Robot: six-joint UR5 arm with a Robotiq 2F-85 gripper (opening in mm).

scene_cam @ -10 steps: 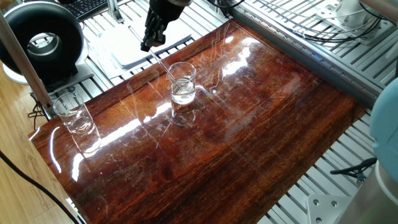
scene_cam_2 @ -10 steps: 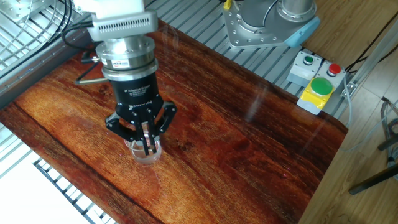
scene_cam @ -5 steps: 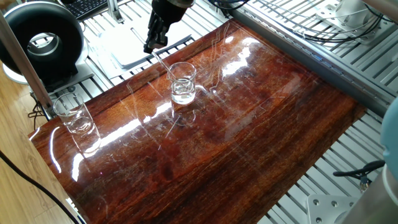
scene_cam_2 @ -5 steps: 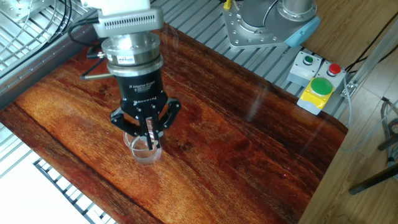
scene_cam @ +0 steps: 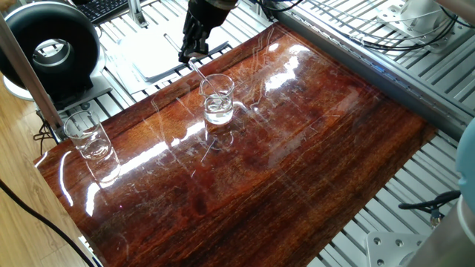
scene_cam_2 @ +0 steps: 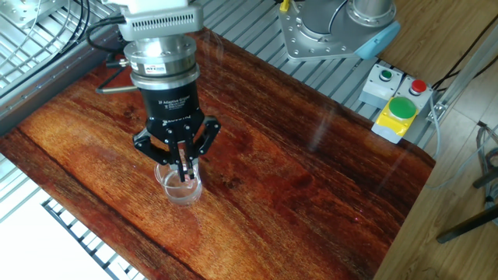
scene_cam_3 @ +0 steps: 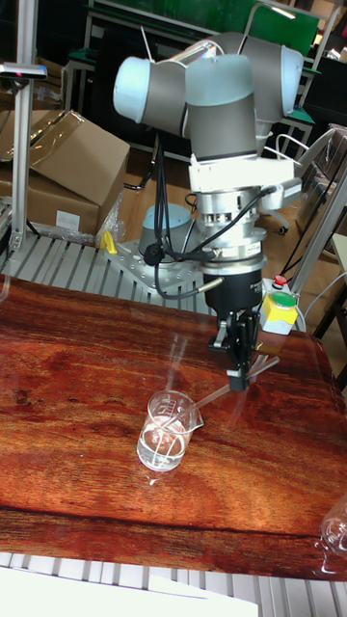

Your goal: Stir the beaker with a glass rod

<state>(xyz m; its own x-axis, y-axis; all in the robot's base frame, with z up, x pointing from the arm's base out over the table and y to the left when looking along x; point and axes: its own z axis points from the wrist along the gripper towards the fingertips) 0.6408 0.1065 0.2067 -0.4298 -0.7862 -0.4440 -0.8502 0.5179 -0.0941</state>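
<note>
Compared with a second ago the claw (scene_cam: 194, 52) has drifted a bit toward the far edge of the worktop (scene_cam: 297, 148), and the glass rod (scene_cam: 200, 74) has tilted along with it. Its fingers are closed tight on the rod a little below its top end, and the rod's lower end dips into the beaker (scene_cam: 217, 99).

One fixed view shows a second beaker (scene_cam: 87, 138) near the left corner, well apart from the first. The other fixed view looks down the claw (scene_cam_2: 182, 173), which covers part of the beaker (scene_cam_2: 183, 189), and there's a box with green and red buttons (scene_cam_2: 395, 103) past the worktop's edge. The tall fixed view shows the rod (scene_cam_3: 207, 396) slanting from the claw (scene_cam_3: 238, 378) down to the beaker (scene_cam_3: 166, 431), with water at the bottom. Glossy reddish wood surface, cardboard boxes (scene_cam_3: 72, 169) behind.
</note>
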